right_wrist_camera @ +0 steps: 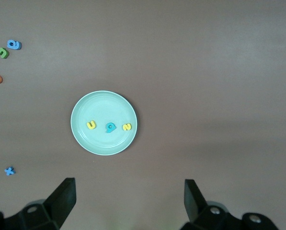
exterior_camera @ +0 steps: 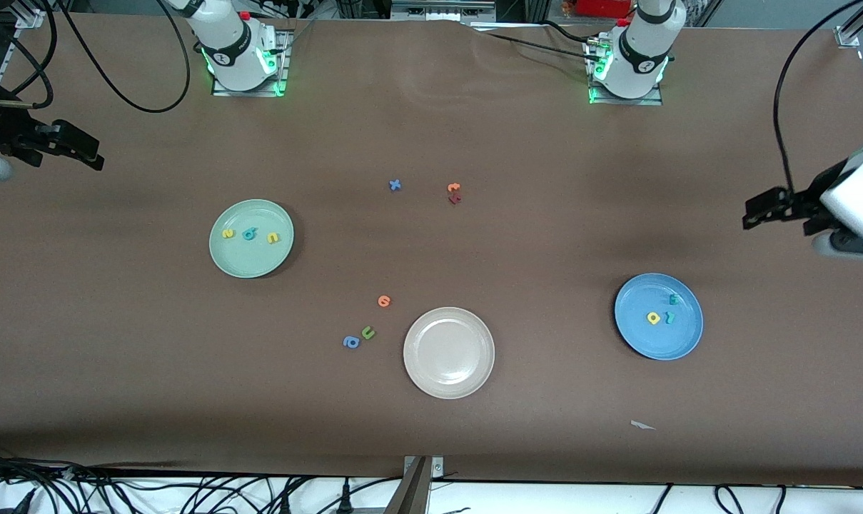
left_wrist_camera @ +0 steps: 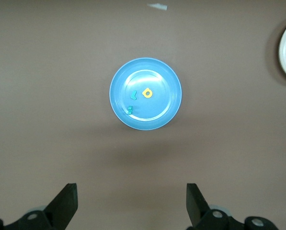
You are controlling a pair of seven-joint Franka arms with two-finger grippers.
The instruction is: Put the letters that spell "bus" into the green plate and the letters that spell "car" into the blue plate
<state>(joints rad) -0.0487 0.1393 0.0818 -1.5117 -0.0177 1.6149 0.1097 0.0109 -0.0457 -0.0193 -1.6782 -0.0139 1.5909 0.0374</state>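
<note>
The green plate (exterior_camera: pixel 252 238) is found toward the right arm's end of the tabletop (exterior_camera: pixel 531 157); a yellow "s" (exterior_camera: pixel 228 233), a teal "b" (exterior_camera: pixel 250 233) and a yellow "u" (exterior_camera: pixel 273 238) are laid in a row inside it. The blue plate (exterior_camera: pixel 658 316) is found toward the left arm's end, nearer the front camera; a teal "c" (exterior_camera: pixel 674 300), a yellow "a" (exterior_camera: pixel 653 318) and a teal "r" (exterior_camera: pixel 670 318) are contained in it, close together.

A cream-white plate (exterior_camera: pixel 449 352) is set between the two. Near it, an orange round letter (exterior_camera: pixel 384 301), a green "u" (exterior_camera: pixel 368 333) and a blue "a" (exterior_camera: pixel 351 343) are noted on the tabletop. A blue "x" (exterior_camera: pixel 395 185) lies farther from the camera.

The left tool (left_wrist_camera: pixel 132 203) is held over bare tabletop at its own end, fingers wide apart, nothing gripped. The right tool (right_wrist_camera: pixel 129 201) is likewise held wide and unladen at its end.
</note>
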